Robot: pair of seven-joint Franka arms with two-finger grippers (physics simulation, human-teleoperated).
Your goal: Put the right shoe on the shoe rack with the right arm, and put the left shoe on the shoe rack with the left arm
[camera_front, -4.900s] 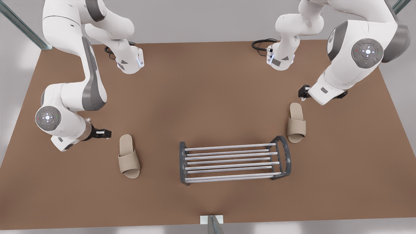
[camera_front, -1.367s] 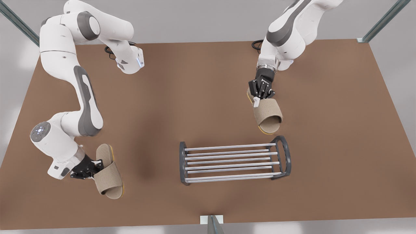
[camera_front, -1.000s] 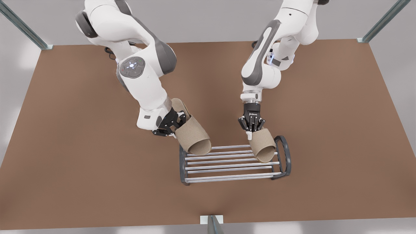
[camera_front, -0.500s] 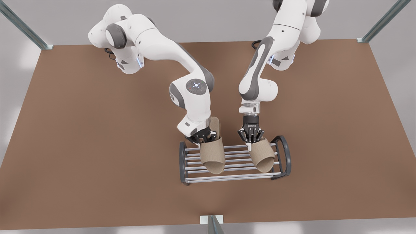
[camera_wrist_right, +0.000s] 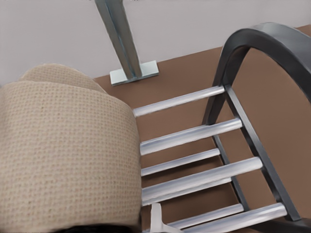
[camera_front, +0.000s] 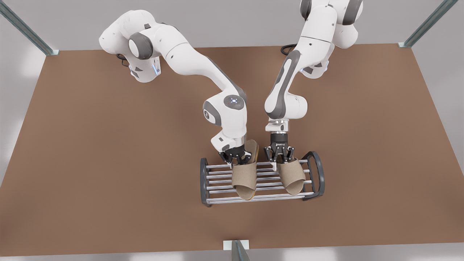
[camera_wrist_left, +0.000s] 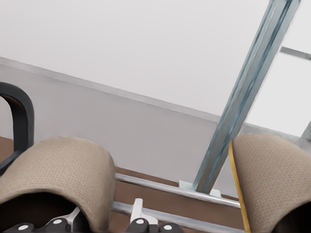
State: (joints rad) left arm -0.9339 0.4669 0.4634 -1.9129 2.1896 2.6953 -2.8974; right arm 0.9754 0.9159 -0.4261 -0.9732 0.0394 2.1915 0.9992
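The shoe rack stands near the table's front middle. Two beige slippers lie across its silver bars. The left shoe rests flat towards the front view's right end, and my left gripper sits at its heel side. In the left wrist view that gripper's fingers stand apart from the strap of the left shoe, so it is open. The right shoe sits beside it, rolled a little so its yellow sole edge shows. My right gripper is at that shoe's strap.
A metal post rises at the table's front edge, just ahead of the rack. The rack's arched end frame is close beside the left shoe. Both arm bases stand at the back of the brown table.
Both arms carried the slippers from the table's sides over the rack and lowered them onto the bars. In the last half second both moved slightly forward and down.
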